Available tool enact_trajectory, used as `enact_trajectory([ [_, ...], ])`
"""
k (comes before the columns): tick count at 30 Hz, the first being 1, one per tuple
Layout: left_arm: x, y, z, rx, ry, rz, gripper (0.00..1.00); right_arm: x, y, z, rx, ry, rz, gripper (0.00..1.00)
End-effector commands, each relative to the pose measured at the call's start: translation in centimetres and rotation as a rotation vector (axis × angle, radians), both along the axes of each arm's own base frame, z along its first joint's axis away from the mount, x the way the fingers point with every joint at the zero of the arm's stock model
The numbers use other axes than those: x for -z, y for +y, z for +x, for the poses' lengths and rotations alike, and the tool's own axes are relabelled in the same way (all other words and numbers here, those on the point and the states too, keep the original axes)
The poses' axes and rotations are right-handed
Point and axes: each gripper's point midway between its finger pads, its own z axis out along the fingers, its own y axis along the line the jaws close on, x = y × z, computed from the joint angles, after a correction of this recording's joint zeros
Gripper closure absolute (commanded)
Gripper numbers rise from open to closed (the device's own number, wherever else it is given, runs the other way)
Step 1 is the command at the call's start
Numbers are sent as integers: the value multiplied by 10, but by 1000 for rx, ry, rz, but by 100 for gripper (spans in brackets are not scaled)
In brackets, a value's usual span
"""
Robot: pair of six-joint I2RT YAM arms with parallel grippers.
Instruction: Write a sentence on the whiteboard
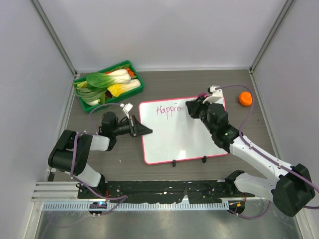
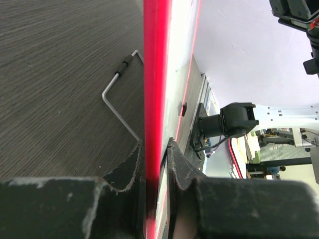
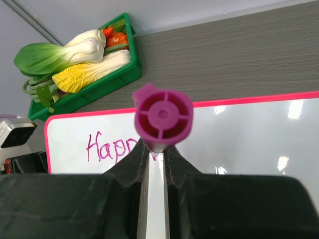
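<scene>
The grey wood-grain desk [image 1: 169, 84] is carrying all items inside a white-walled enclosure. The whiteboard [image 1: 174, 142], a glossy white panel with a pink-red frame, is propped up at the centre of the desk between the two arms, with its two small black feet pointing toward the arm bases. The right arm [image 1: 254, 154] is reaching from the near right corner across the board's right edge to its far right area. The left arm [image 1: 75, 149] is folding in from the near left and pointing at the board's left edge. A green tray [image 1: 119, 64] holding leafy vegetables is sitting at the far left of the desk, apart from the board. The left jaws are clamping the board's left frame edge, with the red rim [image 2: 155, 74] passing between them. The right jaws are closing tightly on a purple marker [image 3: 163, 118], which is pointing at the board surface. A small orange object [image 1: 244, 98] is resting near the board's far right corner. The sentence [image 1: 167, 110] is standing along the board's far edge as magenta letters reading roughly "Happin", just left of the marker.
</scene>
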Motion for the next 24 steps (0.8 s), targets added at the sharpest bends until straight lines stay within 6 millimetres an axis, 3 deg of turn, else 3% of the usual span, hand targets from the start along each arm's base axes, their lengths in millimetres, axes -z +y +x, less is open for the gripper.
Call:
enact_trajectory([
  [1, 43, 6, 1, -61, 39, 137, 100, -33, -6, 9, 43, -69, 41, 99],
  [16, 43, 6, 1, -58, 39, 137, 100, 0, -7, 20, 55, -2, 7, 99],
  [24, 43, 6, 1, -61, 38, 138, 100, 8, -23, 20, 109, 17, -31, 99],
])
